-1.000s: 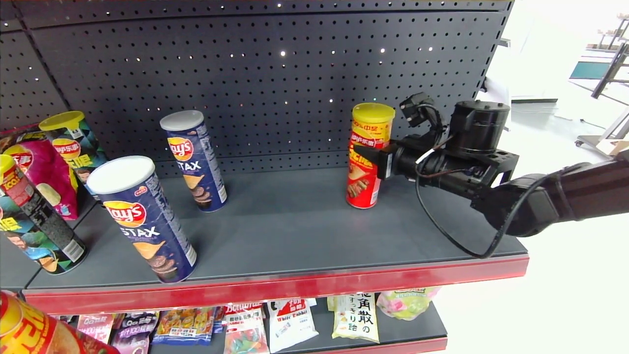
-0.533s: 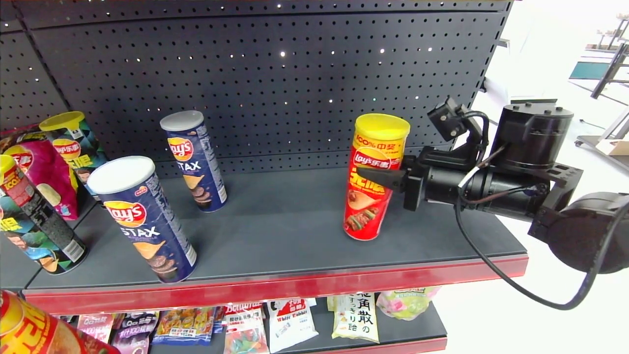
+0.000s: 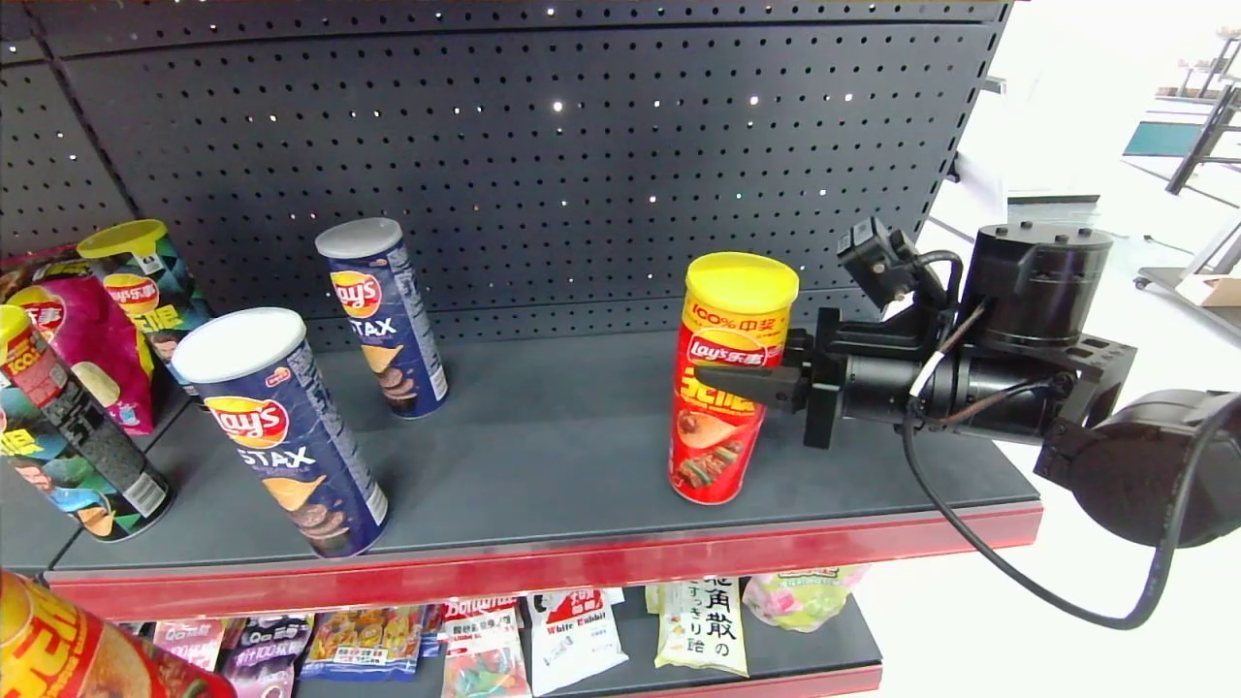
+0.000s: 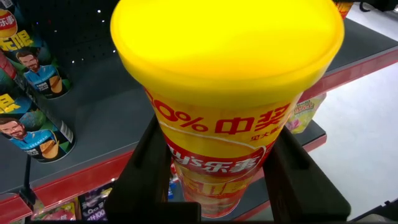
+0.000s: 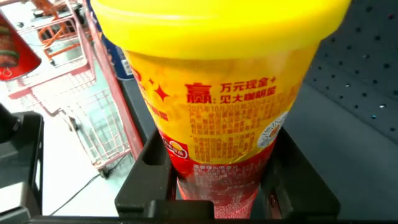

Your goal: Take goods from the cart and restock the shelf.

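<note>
Your right claw (image 3: pixel 727 378) grips a red chip can (image 3: pixel 734 310) upright at the shelf (image 3: pixel 543 465) front. Your left claw (image 4: pixel 217 177) grips a second can (image 4: pixel 227 74).

Near red can (image 3: pixel 48 645) looks mostly cut off.

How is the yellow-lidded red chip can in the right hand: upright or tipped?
Upright: yellow-lidded red chip can, lid on top, base down at dark shelf, right hand gripping its middle.

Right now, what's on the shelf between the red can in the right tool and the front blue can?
Nothing; head view shows bare shelf between red can and blue can.
</note>
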Controlling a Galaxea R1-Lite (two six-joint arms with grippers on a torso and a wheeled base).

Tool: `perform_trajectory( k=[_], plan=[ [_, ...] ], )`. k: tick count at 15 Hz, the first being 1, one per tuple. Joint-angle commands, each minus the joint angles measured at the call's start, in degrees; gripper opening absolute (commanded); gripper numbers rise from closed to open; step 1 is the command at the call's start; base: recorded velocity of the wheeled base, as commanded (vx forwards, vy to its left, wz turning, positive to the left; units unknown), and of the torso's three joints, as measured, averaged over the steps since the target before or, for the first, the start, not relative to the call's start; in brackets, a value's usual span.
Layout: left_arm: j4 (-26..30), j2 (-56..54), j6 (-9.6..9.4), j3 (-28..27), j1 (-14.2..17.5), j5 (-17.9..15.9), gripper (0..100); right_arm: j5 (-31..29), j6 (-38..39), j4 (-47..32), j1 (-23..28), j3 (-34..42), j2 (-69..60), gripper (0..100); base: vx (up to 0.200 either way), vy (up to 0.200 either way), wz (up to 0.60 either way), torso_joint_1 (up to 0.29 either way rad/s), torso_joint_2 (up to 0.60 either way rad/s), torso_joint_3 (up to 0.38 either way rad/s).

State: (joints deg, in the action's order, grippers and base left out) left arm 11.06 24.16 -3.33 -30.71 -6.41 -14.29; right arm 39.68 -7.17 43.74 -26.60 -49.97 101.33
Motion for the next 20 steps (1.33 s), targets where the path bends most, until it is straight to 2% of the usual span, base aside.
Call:
perform_trajectory(
  k=[1, 8, 20],
  plan=[
    [0.0, 0.1, -0.01, -0.2, 0.0, 0.0, 0, 0.3, 0.0, 0.0, 0.1, 0.0, 0.8, 0, 0.0, 0.0, 0.0, 0.0, 0.0, 0.0],
    [0.1, -0.1, -0.01, -0.6, 0.0, 0.0, 0, 3.2, -4.0, 0.1, 0.4, 0.7, 3.1, 0, 0.0, 0.0, 0.0, 0.0, 0.0, 0.0],
    [0.1, -0.3, -0.01, -0.4, 0.0, 0.0, 0, 5.1, -3.6, 0.0, 0.0, 2.5, 1.5, 0, 0.0, 0.0, 0.0, 0.0, 0.0, 0.0]
  ],
)
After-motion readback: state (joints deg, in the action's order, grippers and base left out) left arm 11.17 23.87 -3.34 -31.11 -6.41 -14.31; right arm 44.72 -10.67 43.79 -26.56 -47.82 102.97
